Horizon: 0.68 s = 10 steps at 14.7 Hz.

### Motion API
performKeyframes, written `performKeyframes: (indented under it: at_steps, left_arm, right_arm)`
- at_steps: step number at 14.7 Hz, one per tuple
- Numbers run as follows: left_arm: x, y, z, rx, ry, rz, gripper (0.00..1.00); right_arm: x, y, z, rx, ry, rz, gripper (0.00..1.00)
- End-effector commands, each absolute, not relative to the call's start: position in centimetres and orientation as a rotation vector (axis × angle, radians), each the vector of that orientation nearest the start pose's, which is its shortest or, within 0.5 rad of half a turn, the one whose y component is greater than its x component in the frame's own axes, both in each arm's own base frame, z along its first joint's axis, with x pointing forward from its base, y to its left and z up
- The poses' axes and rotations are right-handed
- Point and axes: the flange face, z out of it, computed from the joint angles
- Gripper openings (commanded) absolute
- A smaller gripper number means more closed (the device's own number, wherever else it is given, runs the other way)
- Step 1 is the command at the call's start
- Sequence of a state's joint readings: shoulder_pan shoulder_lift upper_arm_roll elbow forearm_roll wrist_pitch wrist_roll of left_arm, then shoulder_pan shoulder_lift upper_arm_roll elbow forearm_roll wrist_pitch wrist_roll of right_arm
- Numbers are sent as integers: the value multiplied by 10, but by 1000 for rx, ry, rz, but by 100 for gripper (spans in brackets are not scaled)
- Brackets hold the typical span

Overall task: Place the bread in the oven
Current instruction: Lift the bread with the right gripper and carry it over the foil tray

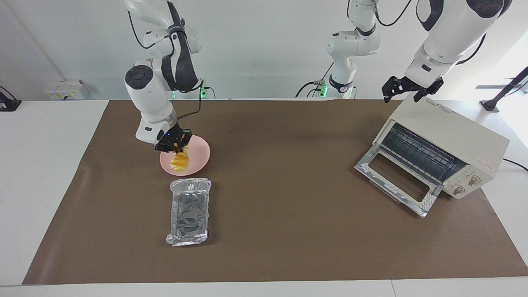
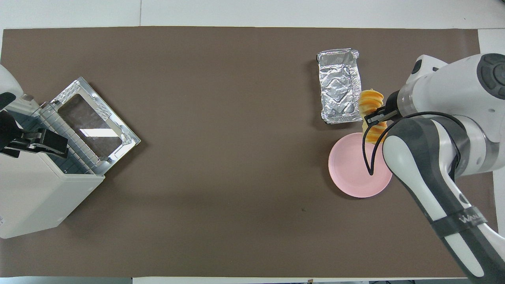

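Note:
The bread (image 1: 180, 160), a ridged golden-yellow loaf, hangs tilted from my right gripper (image 1: 175, 144), which is shut across its middle. It is lifted well clear of the pink plate (image 1: 199, 159). From overhead the bread (image 2: 371, 100) shows beside the foil tray, with the right gripper (image 2: 375, 117) across it and the plate (image 2: 351, 173) bare. The cream-white oven (image 1: 453, 136) stands at the left arm's end of the table with its glass door (image 1: 396, 181) folded down. My left gripper (image 1: 406, 88) waits open over the oven's top (image 2: 35, 197).
A crinkled silver foil tray (image 1: 189, 210) lies just farther from the robots than the plate, also seen as the foil tray (image 2: 340, 90) from overhead. The brown mat (image 1: 288, 185) covers the table between plate and oven.

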<state>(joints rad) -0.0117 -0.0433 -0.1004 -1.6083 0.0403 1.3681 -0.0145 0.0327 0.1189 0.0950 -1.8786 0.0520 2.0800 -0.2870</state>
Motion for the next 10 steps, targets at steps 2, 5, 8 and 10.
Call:
performKeyframes:
  at_steps: [2,5,8,10]
  left_arm:
    - [506,-52,615,-3088,147,278,100]
    - [507,-52,615,-3088,147,276,100]
    - [507,-52,615,-3088,147,276,100]
    - [507,-52,615,-3088,147,276,100]
  right_arm:
    - [652,87,447,-3014,-505,-158,0]
    - [702,97,419,-3008,-468,-105,0]
    - [721,121,380,-3018,-463,-114,0]
    - [720,121,359,-3038,-487,-171,0]
